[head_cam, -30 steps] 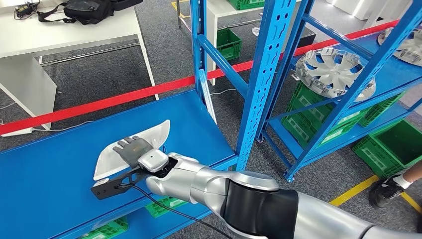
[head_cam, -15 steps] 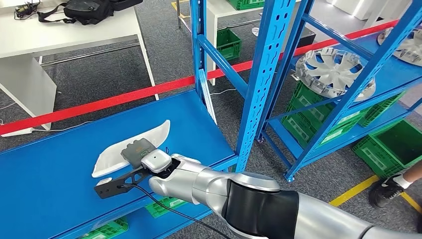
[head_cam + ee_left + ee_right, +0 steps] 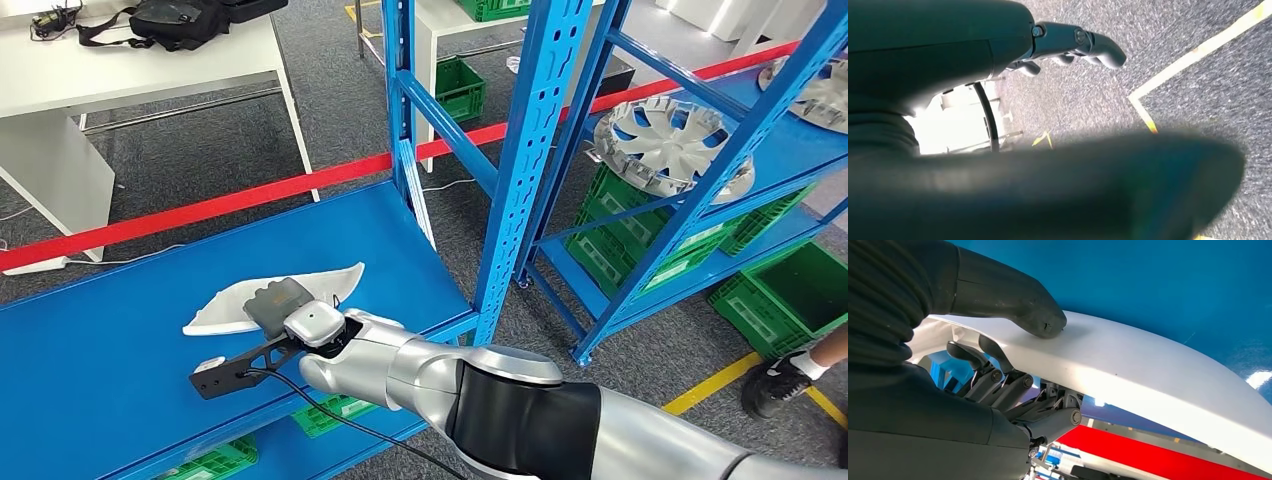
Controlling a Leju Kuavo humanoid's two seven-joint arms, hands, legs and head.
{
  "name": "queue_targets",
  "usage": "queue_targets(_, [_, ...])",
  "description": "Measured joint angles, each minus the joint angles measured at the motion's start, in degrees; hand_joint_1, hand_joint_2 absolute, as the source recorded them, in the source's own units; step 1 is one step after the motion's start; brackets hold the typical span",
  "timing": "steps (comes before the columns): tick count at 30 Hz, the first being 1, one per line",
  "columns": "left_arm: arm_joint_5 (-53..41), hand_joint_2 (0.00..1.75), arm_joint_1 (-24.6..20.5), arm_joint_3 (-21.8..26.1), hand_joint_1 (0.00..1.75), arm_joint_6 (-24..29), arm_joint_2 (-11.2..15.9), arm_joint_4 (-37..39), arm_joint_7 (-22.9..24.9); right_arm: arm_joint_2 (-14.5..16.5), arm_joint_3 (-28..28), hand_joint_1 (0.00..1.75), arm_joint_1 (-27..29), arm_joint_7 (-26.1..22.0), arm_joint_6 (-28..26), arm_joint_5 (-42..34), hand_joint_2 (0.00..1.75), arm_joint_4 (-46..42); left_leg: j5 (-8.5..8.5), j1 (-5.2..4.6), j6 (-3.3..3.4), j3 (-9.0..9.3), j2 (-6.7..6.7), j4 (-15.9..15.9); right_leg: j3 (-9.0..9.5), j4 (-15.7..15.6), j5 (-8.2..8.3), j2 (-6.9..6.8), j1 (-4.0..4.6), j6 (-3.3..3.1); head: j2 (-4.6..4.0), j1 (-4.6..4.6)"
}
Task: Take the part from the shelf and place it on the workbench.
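Note:
A white curved part [image 3: 335,278] lies tilted just above the blue shelf board [image 3: 100,370]. My right hand [image 3: 275,305] grips it near its middle, the silver arm reaching in from the lower right. In the right wrist view the thumb [image 3: 1013,300] presses on the upper face of the white part [image 3: 1148,375] and the fingers [image 3: 998,382] curl under its edge. My left hand [image 3: 1073,45] hangs over the grey floor, fingers apart and holding nothing.
A blue upright post [image 3: 520,160] stands just right of the part. Silver hubcaps [image 3: 665,140] sit on the neighbouring rack, with green crates [image 3: 800,290] below. A white table [image 3: 120,60] stands behind a red barrier tape. A person's shoe [image 3: 780,378] is at the lower right.
My right hand went from lying flat on the part to curling around it. The part has tipped up off the board and shifted slightly right.

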Motion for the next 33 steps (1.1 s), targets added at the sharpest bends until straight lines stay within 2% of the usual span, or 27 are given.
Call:
queue_targets(13, [0.4, 1.75, -0.1, 0.0, 0.0, 0.0, 0.0, 0.0, -0.7, -0.1, -0.4, 1.75, 0.0, -0.1, -1.7, -0.3, 1.75, 0.0, 0.0, 0.0, 0.0, 0.0, 0.0, 0.0, 0.04, 0.0, 0.0, 0.0, 0.0, 0.0, 0.0, 0.01])
queue_targets(16, [0.5, 1.75, -0.2, 0.0, 0.0, 0.0, 0.0, 0.0, -0.1, -0.1, -1.6, 1.75, -0.5, -1.0, -4.2, -1.5, 1.75, -0.1, 0.01, 0.0, 0.0, 0.0, 0.0, 0.0, 0.07, 0.0, 0.01, 0.0, 0.0, -0.01, 0.0, 0.01])
queue_targets(21, [0.6, 1.75, -0.2, 0.1, 0.0, 0.0, 0.0, 0.0, -0.1, 0.0, -4.4, 1.75, -2.9, -4.3, -12.2, -2.7, 1.75, -2.6, 0.02, -0.01, -0.02, -0.02, 0.0, 0.0, 0.06, 0.1, 0.04, 0.01, 0.0, -0.02, 0.0, 0.01])
queue_targets(25, [0.8, 1.75, -0.2, 0.4, 0.0, 0.0, 0.1, 0.0, -0.4, 0.2, -6.3, 1.75, -4.6, -7.6, -15.7, -2.5, 1.75, -8.8, 0.03, 0.0, -0.04, -0.02, 0.0, 0.0, 0.02, 0.1, 0.03, 0.01, 0.01, -0.03, 0.0, 0.0])
queue_targets(33, [1.4, 1.75, -0.1, 1.3, 0.0, 0.0, 0.1, 0.0, -0.7, -0.3, -8.0, 1.75, -4.8, -9.6, -13.3, -2.0, 1.75, -31.0, 0.0, 0.01, -0.07, -0.03, 0.03, 0.0, -0.05, 0.1, -0.06, 0.02, 0.02, -0.08, 0.0, 0.01])
